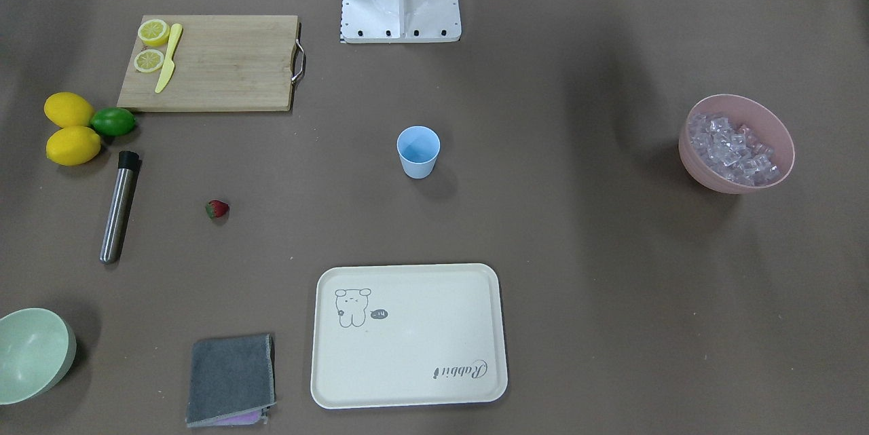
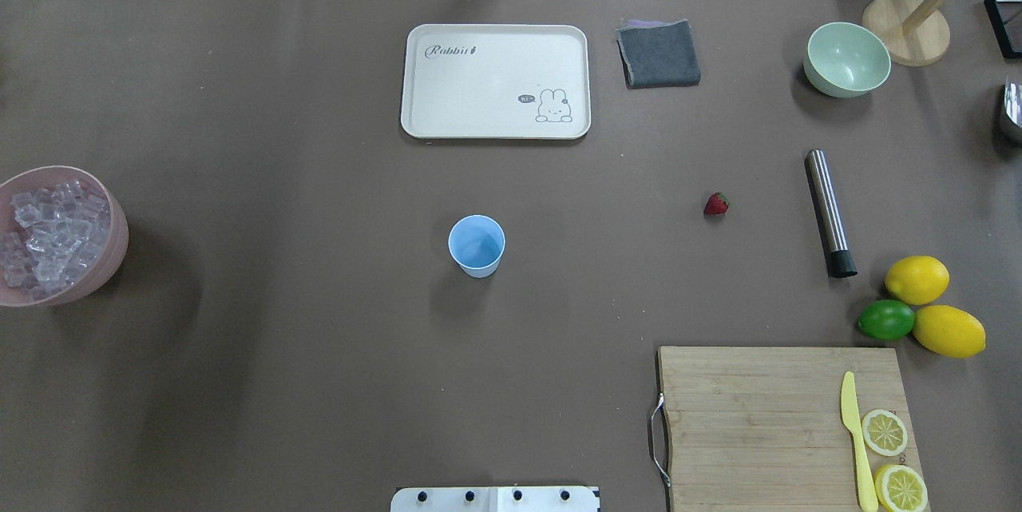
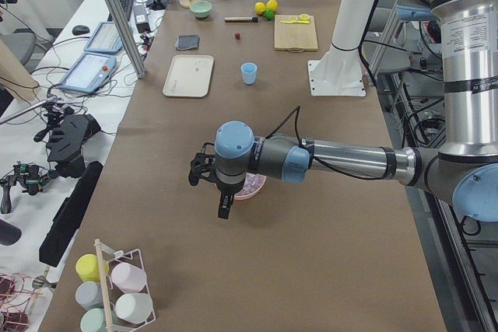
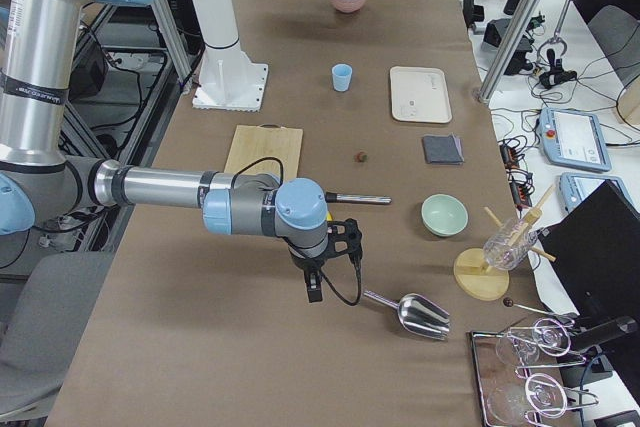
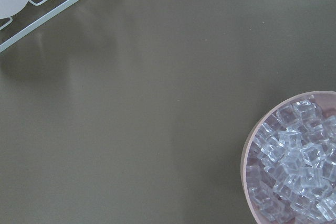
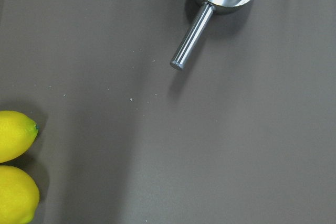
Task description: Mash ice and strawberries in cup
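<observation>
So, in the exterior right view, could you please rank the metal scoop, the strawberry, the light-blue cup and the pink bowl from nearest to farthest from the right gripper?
From the right gripper:
1. metal scoop, close beside it at the table's near end.
2. strawberry, mid-table.
3. light-blue cup, farther along, near the centre line.
4. pink bowl, at the far end.

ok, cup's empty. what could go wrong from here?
The cup stands free and empty; it could tip or slide under mashing.
The ice is heaped in the pink bowl; cubes may scatter when taken out.
The strawberry is small and rounded; it may roll from a pinch.
</observation>
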### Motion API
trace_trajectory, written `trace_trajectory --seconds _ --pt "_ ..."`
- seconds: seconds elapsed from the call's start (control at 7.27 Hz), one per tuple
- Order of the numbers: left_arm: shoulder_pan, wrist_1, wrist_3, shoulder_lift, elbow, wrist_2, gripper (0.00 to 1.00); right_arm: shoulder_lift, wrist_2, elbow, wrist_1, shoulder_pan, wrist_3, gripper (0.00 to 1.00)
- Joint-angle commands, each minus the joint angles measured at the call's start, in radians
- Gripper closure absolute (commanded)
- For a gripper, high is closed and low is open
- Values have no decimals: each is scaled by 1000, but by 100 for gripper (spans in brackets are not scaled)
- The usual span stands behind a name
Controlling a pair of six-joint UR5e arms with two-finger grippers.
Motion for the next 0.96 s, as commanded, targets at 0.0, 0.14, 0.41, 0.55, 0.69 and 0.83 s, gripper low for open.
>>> trace_trajectory --seconds 0.0,0.14,0.41,0.55,0.69,0.83 --pt "1 2 -3 -2 0 0 3 -3 1 1 0 0 1 0" --pt "1 0 -1 -7 -3 3 3 0 1 1 0 0 4 0" --pt "-1 0 7 -20 -2 0 3 0 1 1 0 0 -1 0" --pt "-1 -1 8 -31 -3 0 3 -8 1 6 0 6 -7 0" --pt "1 -1 7 -56 0 2 3 -23 4 12 0 18 -9 0" --pt "1 0 8 -66 6 5 3 -34 18 20 0 23 -9 0"
